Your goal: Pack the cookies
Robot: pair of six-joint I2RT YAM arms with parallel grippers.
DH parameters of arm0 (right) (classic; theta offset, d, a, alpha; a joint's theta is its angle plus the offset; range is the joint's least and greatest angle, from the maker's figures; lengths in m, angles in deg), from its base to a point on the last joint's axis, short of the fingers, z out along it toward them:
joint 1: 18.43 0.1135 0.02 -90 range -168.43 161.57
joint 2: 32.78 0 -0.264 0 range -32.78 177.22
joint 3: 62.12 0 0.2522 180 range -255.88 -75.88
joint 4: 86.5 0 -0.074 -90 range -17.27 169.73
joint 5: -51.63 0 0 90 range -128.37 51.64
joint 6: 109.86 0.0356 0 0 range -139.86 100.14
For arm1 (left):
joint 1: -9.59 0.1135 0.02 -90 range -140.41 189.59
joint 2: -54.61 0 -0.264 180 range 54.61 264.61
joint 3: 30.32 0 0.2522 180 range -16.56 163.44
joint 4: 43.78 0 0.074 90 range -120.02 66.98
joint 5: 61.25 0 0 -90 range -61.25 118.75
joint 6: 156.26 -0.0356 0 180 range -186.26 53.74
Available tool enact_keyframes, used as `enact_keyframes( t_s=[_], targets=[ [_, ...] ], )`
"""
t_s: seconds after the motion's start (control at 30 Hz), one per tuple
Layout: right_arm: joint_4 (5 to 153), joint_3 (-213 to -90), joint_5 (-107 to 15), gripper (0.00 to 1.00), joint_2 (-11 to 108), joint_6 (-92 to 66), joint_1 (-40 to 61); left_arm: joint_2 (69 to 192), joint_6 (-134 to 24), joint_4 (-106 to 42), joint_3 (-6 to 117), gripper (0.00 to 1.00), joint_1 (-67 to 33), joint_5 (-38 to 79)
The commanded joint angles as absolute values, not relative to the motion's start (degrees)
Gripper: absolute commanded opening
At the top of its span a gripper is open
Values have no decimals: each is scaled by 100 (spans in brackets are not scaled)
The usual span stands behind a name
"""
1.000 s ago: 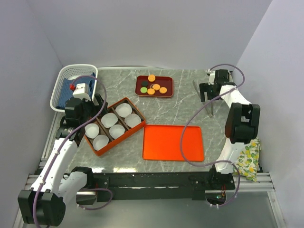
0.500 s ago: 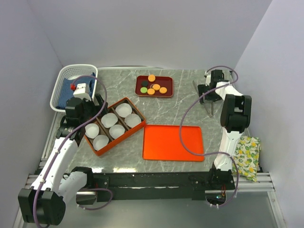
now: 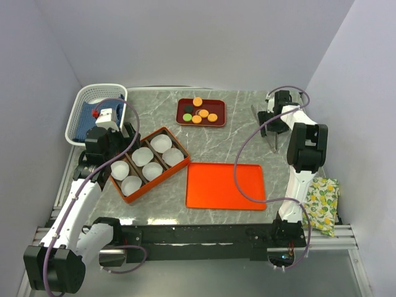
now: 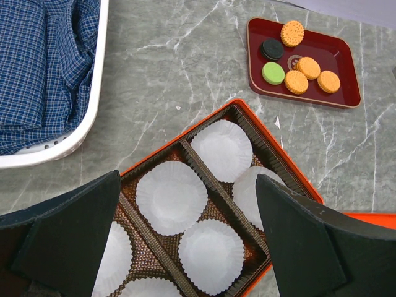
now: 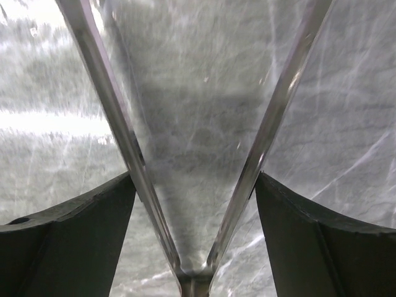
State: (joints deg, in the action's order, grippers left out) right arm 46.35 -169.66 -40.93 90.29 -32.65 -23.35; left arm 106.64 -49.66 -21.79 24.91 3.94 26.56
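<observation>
Grey marble tabletop [image 3: 238, 133], pale lilac walls [image 3: 204, 43]

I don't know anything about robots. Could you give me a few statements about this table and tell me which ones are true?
1. All the cookies sit on the dark red tray. True.
2. Some cookies are in the paper cups. False: every cup in view is empty.
3. Every cookie is orange. False: there is also a green cookie and a black cookie.
4. Metal tongs lie between the fingers of the right gripper. True.
5. The white basket holds a blue checked cloth. True.
</observation>
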Motion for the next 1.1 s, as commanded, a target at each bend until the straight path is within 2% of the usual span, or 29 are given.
enact_keyframes(
  t_s=[0.0, 0.2, 0.43, 0.53, 0.8, 1.07],
  targets=[
    [4300, -17256, -4188, 83, 9150, -3339, -2273, 10612, -5053, -2308, 2659, 97, 405, 2612],
    [4177, -17466, -4179, 74, 9316, -3295, -2282, 10585, -5053, -2299, 2660, 96, 405, 2612],
    [4238, -17423, -4171, 40, 9291, -3251, -2282, 10577, -5062, -2308, 2659, 96, 405, 2629],
    [4484, -17125, -4144, 35, 8914, -3251, -2282, 10577, -5062, -2308, 2660, 96, 405, 2612],
    [5125, -15991, -4793, 32, 7385, -3207, -2300, 10515, -5053, -2325, 2651, 96, 405, 2533],
    [5056, -15218, -5523, 36, 6190, -3234, -2282, 10410, -5036, -2369, 2615, 96, 405, 2462]
  ],
)
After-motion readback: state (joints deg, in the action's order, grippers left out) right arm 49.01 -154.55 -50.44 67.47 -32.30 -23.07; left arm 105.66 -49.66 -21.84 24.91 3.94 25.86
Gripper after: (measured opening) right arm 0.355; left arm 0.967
